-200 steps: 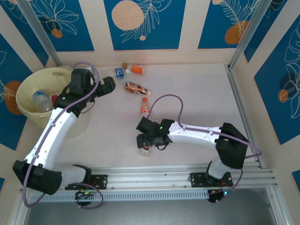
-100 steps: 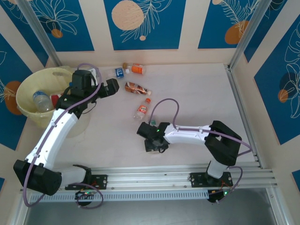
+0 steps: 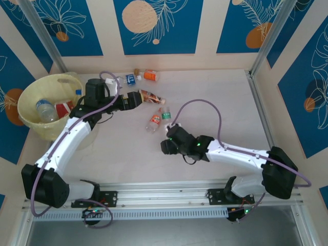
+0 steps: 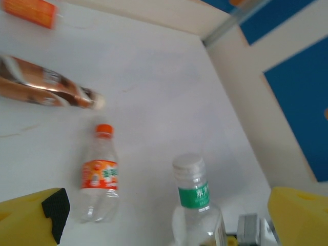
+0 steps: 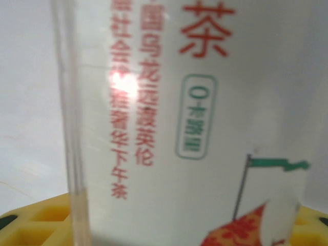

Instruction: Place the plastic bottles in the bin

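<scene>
Two bottles are already in the bin at the far left: a clear bottle and a red-label bottle next to it.

The right gripper is around the middle of the counter, jaws clamped on the green bottle. That one has a white cap and a green neck band, and up close its body label is white with red writing. Can't tell if its base is touching the counter or not.

Just left of it the orange bottle lies on its side, cap pointing far.

The left gripper is stretched out to the right of the bin, jaws wide open with nothing between them. Its tip is high above the counter, clear of the brown bottle, which is lying flat.

Further back, near the far wall, two more are lying down side by side: a blue-label bottle and, on its right, a far orange bottle.
</scene>
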Available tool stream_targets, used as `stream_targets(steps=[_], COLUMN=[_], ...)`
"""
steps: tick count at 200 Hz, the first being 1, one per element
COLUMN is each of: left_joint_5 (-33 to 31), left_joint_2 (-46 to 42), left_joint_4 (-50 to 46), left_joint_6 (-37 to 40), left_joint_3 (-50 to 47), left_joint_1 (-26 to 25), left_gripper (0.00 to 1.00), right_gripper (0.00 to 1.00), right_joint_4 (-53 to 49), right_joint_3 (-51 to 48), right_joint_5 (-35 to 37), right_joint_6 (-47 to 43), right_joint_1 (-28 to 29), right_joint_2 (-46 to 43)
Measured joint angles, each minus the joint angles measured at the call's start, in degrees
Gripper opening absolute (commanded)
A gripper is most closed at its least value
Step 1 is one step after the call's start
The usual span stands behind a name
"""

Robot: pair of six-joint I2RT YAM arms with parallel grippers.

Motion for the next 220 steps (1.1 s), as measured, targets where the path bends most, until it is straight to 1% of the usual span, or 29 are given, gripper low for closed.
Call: stream_targets(steps=[18, 40, 60, 83, 106, 119, 141, 163, 171, 183, 195, 204, 208, 214, 220], left_joint_5=[3.56, 5.84, 6.91, 6.86, 4.83, 2.82, -1.49, -5.4, -6.45, -6.99, -6.45, -6.86, -6.93, -6.95, -6.97], left_joint_2=[0.72, 1.22, 1.27, 1.7, 2.89, 3.52, 3.78, 3.21, 2.97, 2.62, 2.56, 2.56, 2.56, 2.64, 2.64], left_joint_4=[1.81, 3.74, 5.51, 7.39, 7.26, 5.88, 4.26, 4.37, 4.72, 4.9, 5.35, 5.62, 5.49, 5.4, 5.31], left_joint_6=[-0.11, -0.37, -1.2, -1.66, -1.36, -0.5, 1.22, 1.99, 1.97, 2.12, -0.59, -0.79, -0.79, -1.03, -1.07], left_joint_3=[-0.57, -0.59, -0.57, -0.57, -0.5, 0.09, 0.96, 0.96, 0.9, 0.81, 0.85, 0.96, 0.96, 0.96, 0.96], left_joint_1=[-0.81, -1.75, -2.27, -3.17, -4.76, -5.79, -6.99, -7.17, -7.17, -7.23, -7.5, -8.11, -8.15, -8.11, -8.07], left_gripper=[0.96, 0.96, 0.97, 0.97, 0.9, 0.83, 0.68, 0.58, 0.52, 0.41, 0.29, 0.1, 0.05, 0.0, 0.0], right_gripper=[0.57, 0.57, 0.57, 0.57, 0.57, 0.57, 0.58, 0.59, 0.59, 0.59, 0.6, 0.62, 0.63, 0.66, 0.71], right_joint_4=[6.75, 12.57, 15.21, 16.57, 17.97, 18.6, 18.99, 18.64, 18.43, 18.23, 18.32, 18.58, 18.53, 18.49, 18.23], right_joint_3=[-1.51, -1.51, -1.03, 1.86, 4.76, 5.7, 6.56, 6.67, 6.67, 6.67, 6.71, 6.82, 6.84, 6.86, 6.93], right_joint_5=[-6.01, -12.66, -18.05, -23.56, -27.69, -29.53, -31.65, -33.05, -33.35, -33.55, -33.4, -33.29, -33.33, -33.31, -33.18], right_joint_6=[-4.94, -10.01, -13.84, -16.81, -18.16, -18.75, -19.63, -20.2, -20.24, -20.24, -20.63, -20.68, -20.7, -20.68, -20.52], right_joint_1=[-4.26, -8.04, -8.92, -8.96, -8.94, -8.85, -8.41, -7.69, -7.45, -7.21, -7.13, -6.95, -6.88, -6.88, -6.93], right_joint_2=[-1.03, -1.03, -0.72, 1.44, 3.69, 4.37, 5.16, 5.68, 5.75, 5.79, 6.1, 6.58, 6.6, 6.6, 6.62])
